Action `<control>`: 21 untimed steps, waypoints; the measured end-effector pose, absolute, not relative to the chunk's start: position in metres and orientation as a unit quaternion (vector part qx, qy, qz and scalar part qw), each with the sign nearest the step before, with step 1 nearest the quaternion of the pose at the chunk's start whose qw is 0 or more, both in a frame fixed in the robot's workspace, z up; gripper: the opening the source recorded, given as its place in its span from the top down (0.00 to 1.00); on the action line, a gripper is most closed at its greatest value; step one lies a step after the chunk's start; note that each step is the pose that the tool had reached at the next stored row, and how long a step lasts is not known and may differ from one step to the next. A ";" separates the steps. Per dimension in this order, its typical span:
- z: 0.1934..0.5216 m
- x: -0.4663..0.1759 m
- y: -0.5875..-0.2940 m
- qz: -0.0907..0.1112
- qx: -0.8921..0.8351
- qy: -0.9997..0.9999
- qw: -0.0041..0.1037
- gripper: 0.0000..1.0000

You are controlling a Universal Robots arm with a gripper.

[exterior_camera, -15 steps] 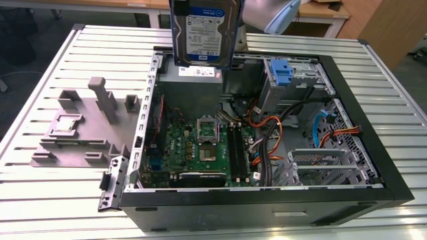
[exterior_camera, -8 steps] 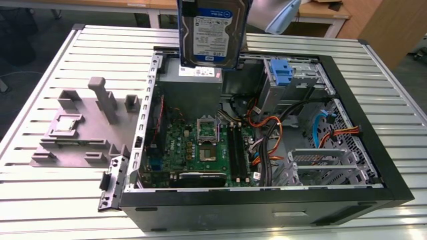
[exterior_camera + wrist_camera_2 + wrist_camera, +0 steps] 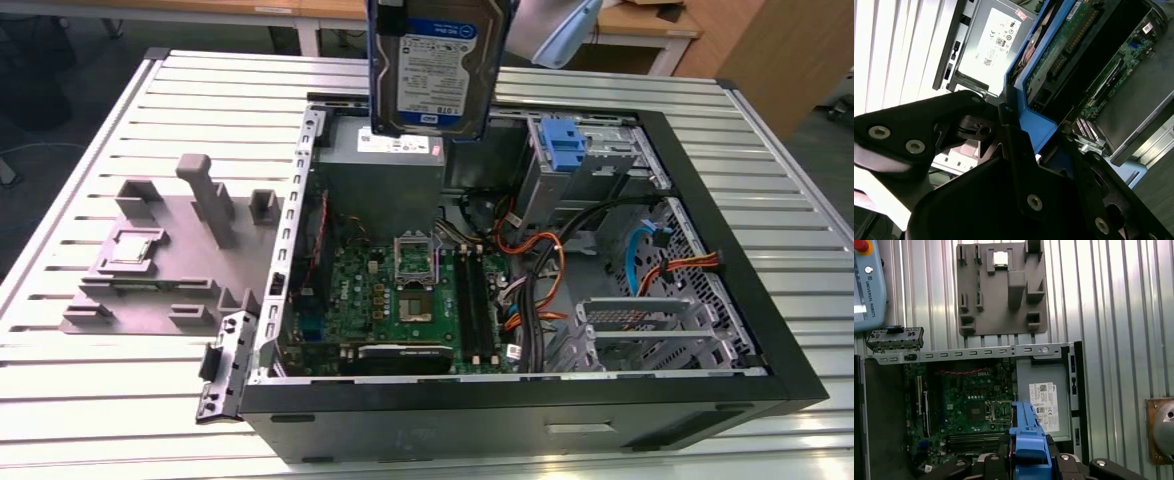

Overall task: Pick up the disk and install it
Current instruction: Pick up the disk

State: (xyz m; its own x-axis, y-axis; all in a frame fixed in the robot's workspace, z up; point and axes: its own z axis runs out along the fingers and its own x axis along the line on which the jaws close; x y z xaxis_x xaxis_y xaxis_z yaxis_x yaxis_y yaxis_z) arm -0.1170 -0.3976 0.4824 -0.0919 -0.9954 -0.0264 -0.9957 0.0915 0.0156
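The disk (image 3: 438, 62), a silver-grey hard drive with a blue-and-white label and blue rails, hangs upright above the back of the open computer case (image 3: 747, 300), over the power supply. My gripper (image 3: 1026, 452) is shut on the disk, and its black fingers (image 3: 996, 460) flank the drive's blue rail (image 3: 1026, 432). In the second wrist view the gripper (image 3: 1024, 135) clamps the blue-railed disk (image 3: 1054, 60), whose circuit-board side faces the camera. The disk is clear of the case and touches nothing else.
Inside the case are the green motherboard (image 3: 400, 300), a grey power supply with a white sticker (image 3: 387, 145), an upright blue latch (image 3: 563, 145) on the drive cage, and orange cables (image 3: 534, 260). A grey parts fixture (image 3: 160, 250) lies on the slatted table (image 3: 80, 400).
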 end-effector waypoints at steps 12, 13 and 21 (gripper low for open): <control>0.482 -0.111 -0.407 0.015 -0.666 0.746 0.004 0.63; 0.482 -0.110 -0.407 0.015 -0.665 0.746 0.004 0.63; 0.481 -0.104 -0.408 0.015 -0.665 0.746 0.002 0.63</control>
State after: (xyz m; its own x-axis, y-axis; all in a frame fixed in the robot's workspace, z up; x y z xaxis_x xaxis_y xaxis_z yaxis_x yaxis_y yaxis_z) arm -0.1042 -0.4075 0.4812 -0.1145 -0.9932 -0.0231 -0.9933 0.1141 0.0189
